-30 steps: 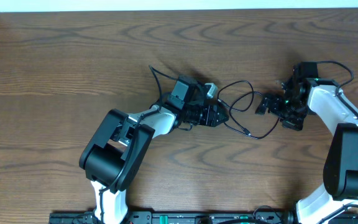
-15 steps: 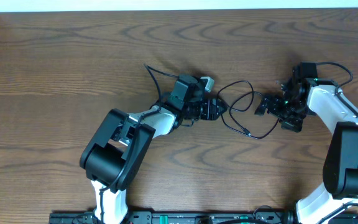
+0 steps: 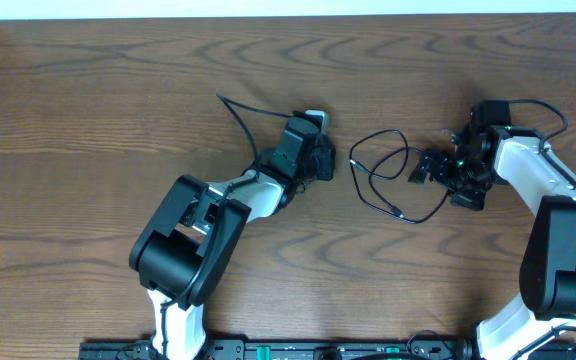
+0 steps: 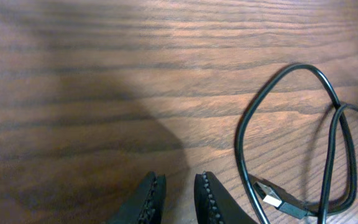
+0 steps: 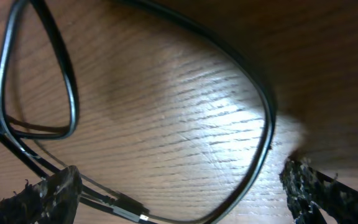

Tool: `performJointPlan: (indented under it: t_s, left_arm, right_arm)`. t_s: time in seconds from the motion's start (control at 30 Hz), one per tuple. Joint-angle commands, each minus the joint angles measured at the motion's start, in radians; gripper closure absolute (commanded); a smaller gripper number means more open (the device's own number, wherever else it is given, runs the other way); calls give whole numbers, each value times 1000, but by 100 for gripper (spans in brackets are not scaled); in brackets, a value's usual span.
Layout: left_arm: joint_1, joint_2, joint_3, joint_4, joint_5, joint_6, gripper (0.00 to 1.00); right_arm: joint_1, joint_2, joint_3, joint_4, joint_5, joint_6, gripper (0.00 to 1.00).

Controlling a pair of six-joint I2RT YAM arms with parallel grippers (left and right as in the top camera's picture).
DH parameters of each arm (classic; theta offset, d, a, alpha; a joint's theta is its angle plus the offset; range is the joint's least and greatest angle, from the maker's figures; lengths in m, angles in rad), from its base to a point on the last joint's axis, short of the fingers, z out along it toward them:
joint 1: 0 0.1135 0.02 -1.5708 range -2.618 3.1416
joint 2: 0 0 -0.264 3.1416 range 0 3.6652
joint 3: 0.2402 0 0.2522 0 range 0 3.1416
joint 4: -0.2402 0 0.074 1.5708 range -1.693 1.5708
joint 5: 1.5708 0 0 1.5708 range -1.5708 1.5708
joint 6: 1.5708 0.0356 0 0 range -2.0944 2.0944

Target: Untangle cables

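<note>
The thin black cable (image 3: 405, 152) lies in loose loops on the wooden table between my two grippers. In the left wrist view its loop (image 4: 240, 143) and a USB plug end (image 4: 272, 196) lie to the right of my left gripper (image 4: 176, 199). Those jaws are only narrowly parted, with bare wood between them. In the overhead view my left gripper (image 3: 328, 165) sits left of the loops, apart from them. My right gripper (image 3: 420, 172) is wide open at the loops' right side, and the cable (image 5: 266, 118) runs between its jaws (image 5: 185, 199). I cannot make out a white cable.
A thicker black wire (image 3: 230, 108) trails from the left arm toward the upper left. A small white piece (image 3: 315, 118) sits by the left wrist; I cannot tell what it is. The table's far edge (image 3: 288, 14) runs along the top.
My left gripper has drawn back to the left and away from the cable loops, and its trailing wire swung left with it. The right arm and the black cable have stayed put.
</note>
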Motion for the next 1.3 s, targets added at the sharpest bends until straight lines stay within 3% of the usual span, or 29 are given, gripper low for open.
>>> performJointPlan:
  t_s: [0.0, 0.2, 0.57, 0.7, 1.0, 1.27]
  left_arm:
    - [-40, 21, -10, 15, -47, 186, 81]
    - [-100, 27, -10, 14, -47, 302, 81]
    - [-106, 108, -10, 15, -48, 303, 81]
    - [-106, 108, 3, 19, -178, 303, 81]
    - [-105, 107, 14, 23, -267, 302, 81]
    - [-108, 8, 16, 17, -217, 283, 86]
  right_arm:
    - [-8, 11, -9, 13, -47, -17, 1]
    - [-8, 11, -9, 19, -71, -35, 1]
    - [-26, 11, -9, -8, 5, 21, 1]
    - [-30, 11, -9, -8, 12, 10, 1]
    - [-32, 11, -14, -7, 47, 2, 1]
    - [-34, 11, -14, 19, 45, -2, 1]
